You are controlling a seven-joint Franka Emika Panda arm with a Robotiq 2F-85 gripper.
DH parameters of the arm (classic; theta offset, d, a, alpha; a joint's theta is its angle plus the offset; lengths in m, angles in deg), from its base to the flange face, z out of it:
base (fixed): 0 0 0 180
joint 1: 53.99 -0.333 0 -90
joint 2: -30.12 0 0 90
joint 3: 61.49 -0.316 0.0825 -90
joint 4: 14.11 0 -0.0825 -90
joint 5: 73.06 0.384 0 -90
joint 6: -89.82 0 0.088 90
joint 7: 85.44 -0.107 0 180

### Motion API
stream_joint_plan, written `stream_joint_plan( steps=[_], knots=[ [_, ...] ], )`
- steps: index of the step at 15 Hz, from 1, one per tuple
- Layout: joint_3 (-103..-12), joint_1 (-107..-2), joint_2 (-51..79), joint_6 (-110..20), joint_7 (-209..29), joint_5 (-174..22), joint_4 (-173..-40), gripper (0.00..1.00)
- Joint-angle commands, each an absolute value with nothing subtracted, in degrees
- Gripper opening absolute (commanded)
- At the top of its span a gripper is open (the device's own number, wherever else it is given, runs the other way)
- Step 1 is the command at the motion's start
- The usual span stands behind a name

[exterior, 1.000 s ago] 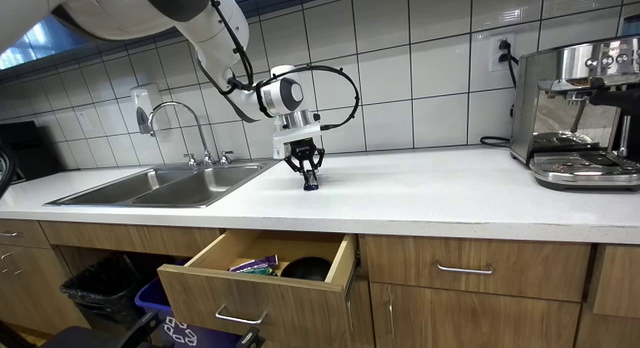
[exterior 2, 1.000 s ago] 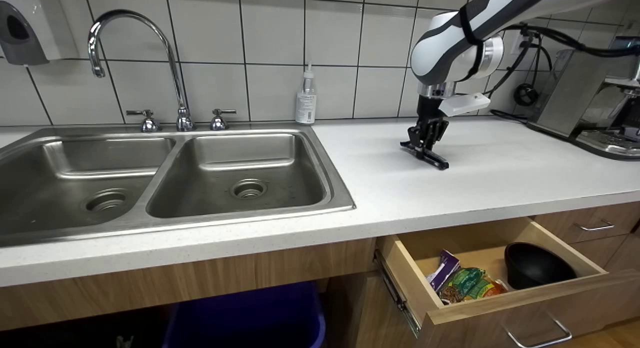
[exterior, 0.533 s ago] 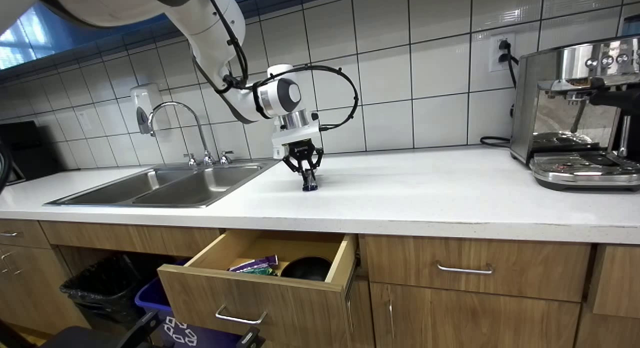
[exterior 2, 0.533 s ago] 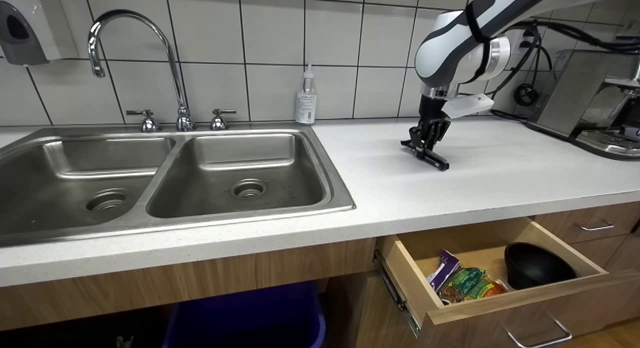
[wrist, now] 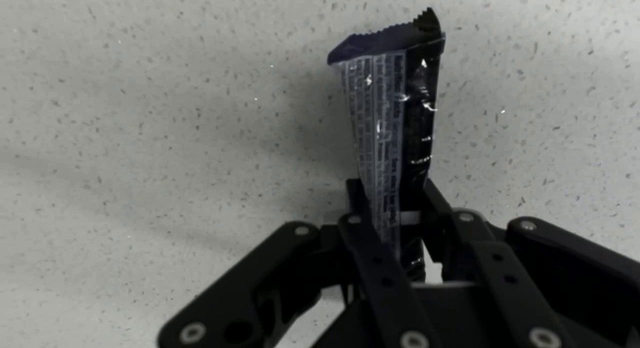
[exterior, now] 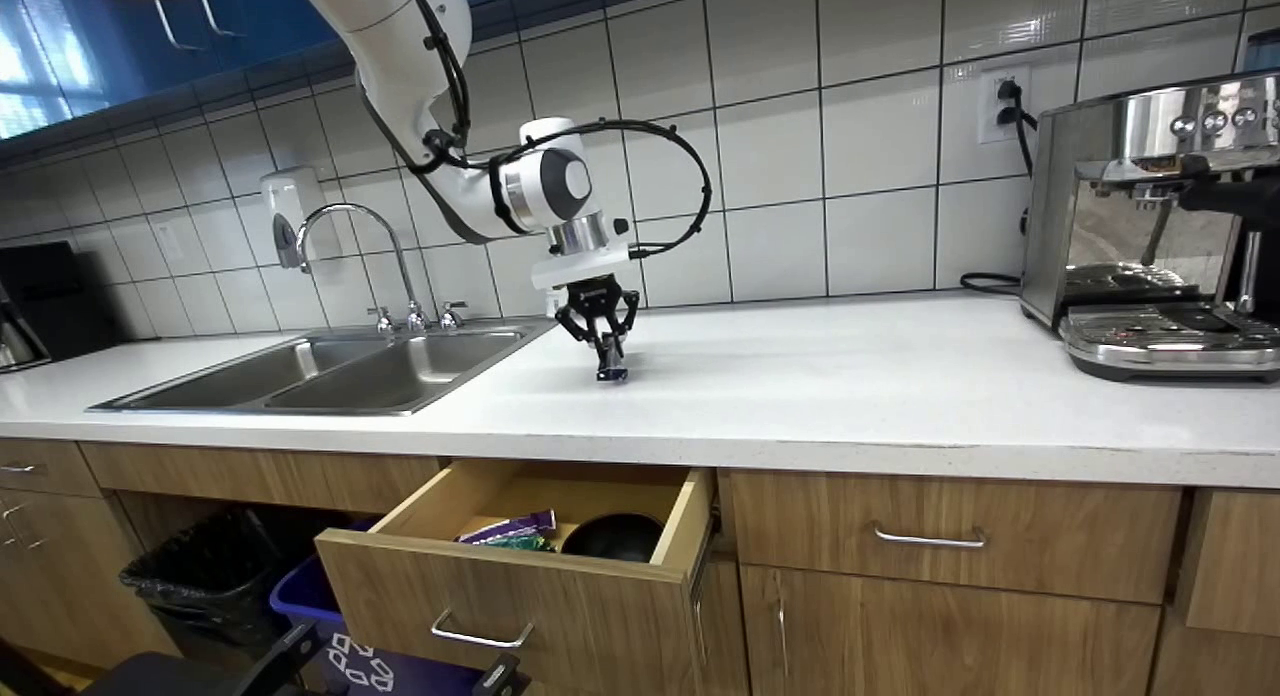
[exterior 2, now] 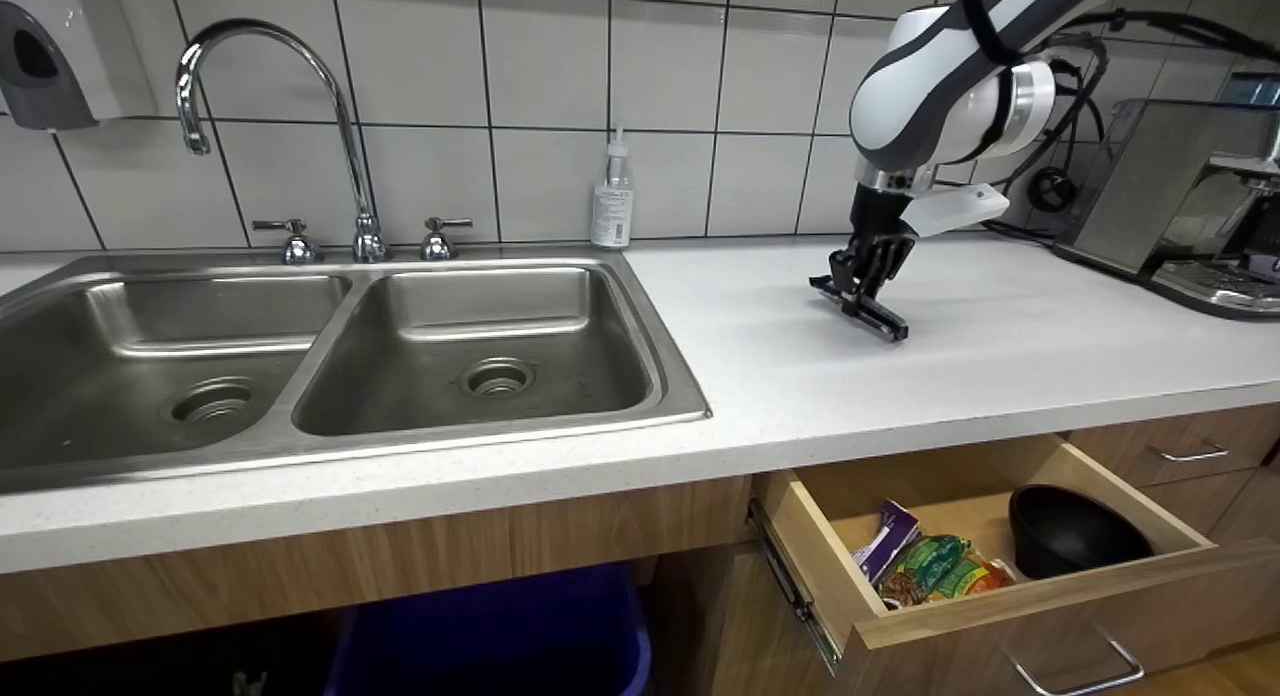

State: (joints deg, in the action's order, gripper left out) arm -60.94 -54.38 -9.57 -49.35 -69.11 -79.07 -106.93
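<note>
My gripper (exterior: 608,348) points down just above or at the white countertop (exterior: 850,366), right of the sink; it also shows in an exterior view (exterior 2: 862,298). In the wrist view its fingers (wrist: 394,190) are shut on a snack bar in a dark, shiny wrapper (wrist: 387,113) with pale printed text on one side. The bar runs between the fingers and sticks out beyond them with a jagged wrapper end. The bar also shows as a thin dark strip in an exterior view (exterior 2: 886,323). Whether it touches the countertop is hard to tell.
An open drawer (exterior 2: 960,616) below the counter holds a purple packet (exterior 2: 888,541), a green packet (exterior 2: 925,566) and a black bowl (exterior 2: 1075,531). A steel double sink (exterior 2: 680,396), faucet (exterior 2: 365,238), clear bottle (exterior 2: 612,211) and coffee machine (exterior: 1150,206) stand around. Blue bin (exterior: 300,596) below.
The gripper, with the bar held in it, has shifted a little, left in one view and slightly right in another. The upper arm has swung up and back. The drawer and its contents have not moved.
</note>
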Motion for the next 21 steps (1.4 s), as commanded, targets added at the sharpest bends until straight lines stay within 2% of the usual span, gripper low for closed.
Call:
stream_joint_plan(
  steps=[1, 21],
  knots=[
    [-61.7, -53.9, -3.7, -51.4, -70.7, -79.6, -114.4, 0.07],
    [-60.6, -56.2, 13.3, -54.3, -84.7, -79.4, -136.6, 0.07]
  ],
)
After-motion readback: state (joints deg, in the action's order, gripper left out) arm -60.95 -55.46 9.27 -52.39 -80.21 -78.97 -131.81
